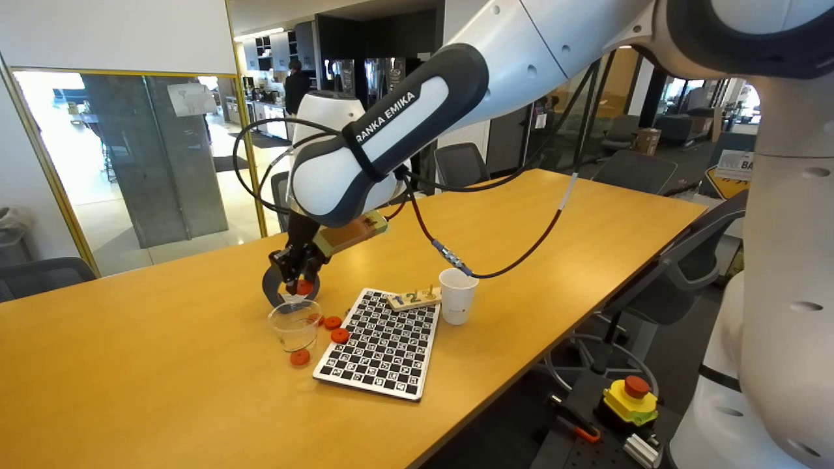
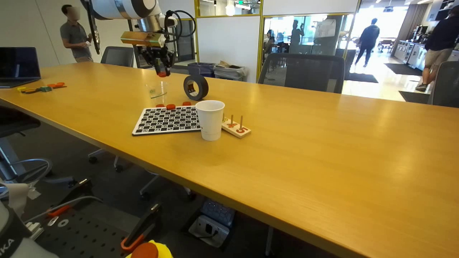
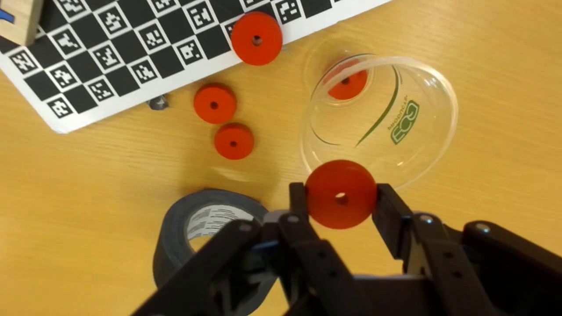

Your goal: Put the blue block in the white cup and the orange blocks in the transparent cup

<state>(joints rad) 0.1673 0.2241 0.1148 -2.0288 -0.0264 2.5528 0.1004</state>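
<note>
My gripper (image 3: pixel 341 195) is shut on an orange block (image 3: pixel 340 210), a flat red-orange disc with a hole, held above the table. In the wrist view the block overlaps the near rim of the transparent cup (image 3: pixel 408 101), which also stands in both exterior views (image 1: pixel 294 332) (image 2: pixel 157 92). Several orange blocks lie on the table: two between the cup and board (image 3: pixel 214 103) (image 3: pixel 234 141), and one at the board's edge (image 3: pixel 257 38); another lies inside the cup, at its bottom. The white cup (image 1: pixel 456 299) stands upright (image 2: pixel 210 123). No blue block shows.
A black tape roll (image 2: pixel 200 87) stands near the gripper and transparent cup. A checkered board (image 1: pixel 384 345) lies between the cups. A wooden numbered strip with pegs (image 1: pixel 414 299) rests at its corner beside the white cup. A laptop (image 2: pixel 18 66) and tools (image 2: pixel 43 89) lie farther off.
</note>
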